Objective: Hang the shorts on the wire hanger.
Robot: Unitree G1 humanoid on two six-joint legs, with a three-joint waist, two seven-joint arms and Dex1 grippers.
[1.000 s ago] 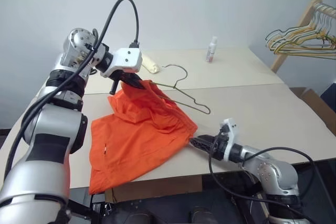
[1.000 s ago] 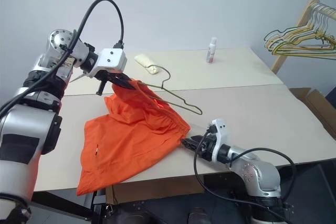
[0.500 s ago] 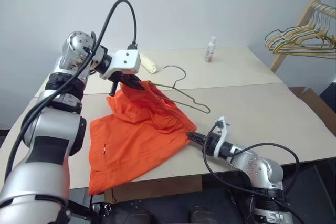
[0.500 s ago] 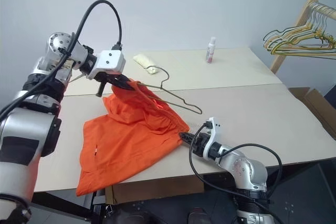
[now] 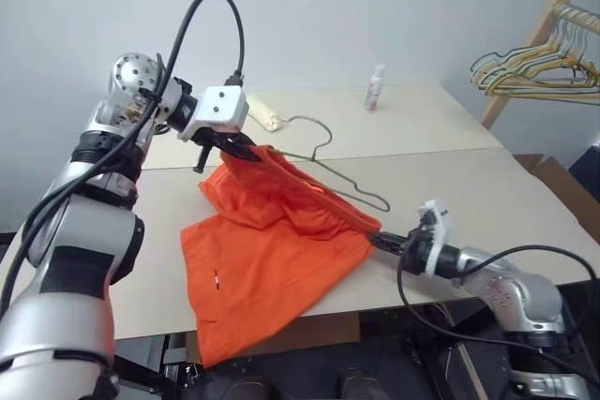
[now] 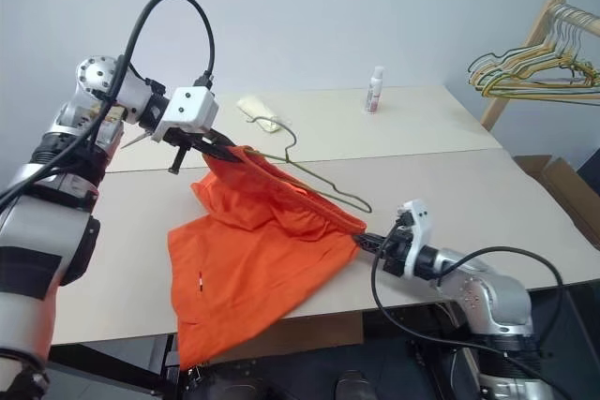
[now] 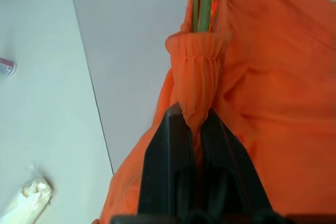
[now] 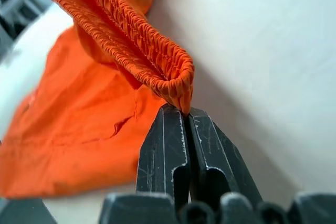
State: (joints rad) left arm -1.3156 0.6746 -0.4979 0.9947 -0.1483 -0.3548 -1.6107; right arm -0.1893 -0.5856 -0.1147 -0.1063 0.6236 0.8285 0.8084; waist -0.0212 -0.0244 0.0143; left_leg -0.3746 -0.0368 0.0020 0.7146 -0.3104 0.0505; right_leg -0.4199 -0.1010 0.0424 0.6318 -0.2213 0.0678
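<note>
1. Shorts of bright orange soft fabric point(image 5: 281, 231) are stretching between both grippers above the beige table point(image 5: 487, 194).
2. Left gripper point(image 7: 195, 124) is pinching the gathered waistband, raised.
3. Right gripper point(image 8: 186, 116) is clamping the waistband's other end near the table edge.
4. Thin olive-green wire hanger point(image 5: 342, 175) is lying partly under the fabric.

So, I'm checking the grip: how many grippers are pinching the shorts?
2. The left gripper is shut on the shorts' waistband, raised beside the wire hanger; the right gripper is shut on the waistband's other end, low over the table.
</note>
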